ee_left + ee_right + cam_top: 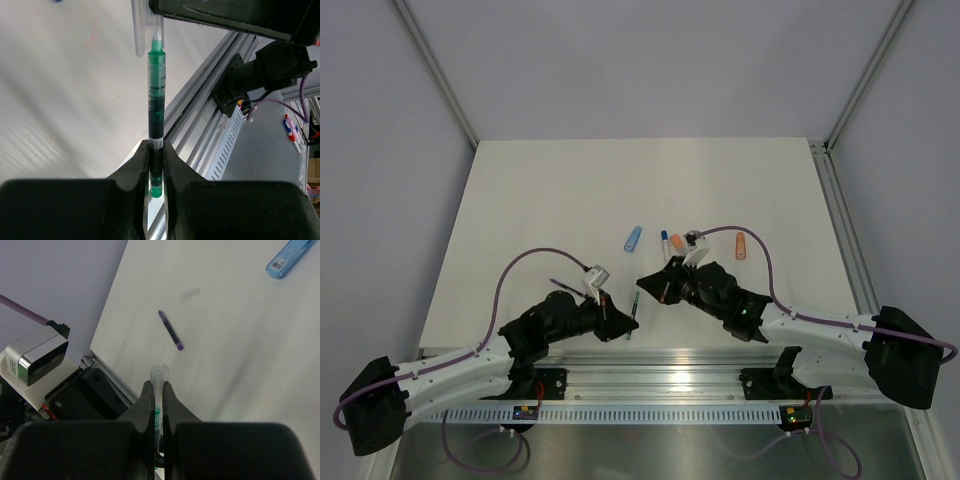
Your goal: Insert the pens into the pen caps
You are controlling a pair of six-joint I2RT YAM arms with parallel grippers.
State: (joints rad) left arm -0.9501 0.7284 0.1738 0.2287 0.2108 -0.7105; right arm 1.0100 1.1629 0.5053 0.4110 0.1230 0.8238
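My left gripper point(156, 147) is shut on the green-tipped pen point(156, 95), which points away from it; in the top view the pen point(632, 318) hangs over the table, short of its near edge. The pen's tip sits in the mouth of a clear pen cap point(145, 35). My right gripper point(156, 385) is shut on that clear cap point(158, 374), and the green pen point(157, 417) shows through it between the jaws. The two grippers are a little apart in the top view, left point(618, 318) and right point(644, 284).
On the table lie a thin dark pen point(170, 330), a light blue highlighter point(633, 237), a blue-ended pen point(665, 240), an orange-ended piece point(676, 241) and an orange cap point(741, 245). Another clear cap point(190, 294) lies beyond the dark pen. The aluminium rail point(210, 100) runs along the near edge.
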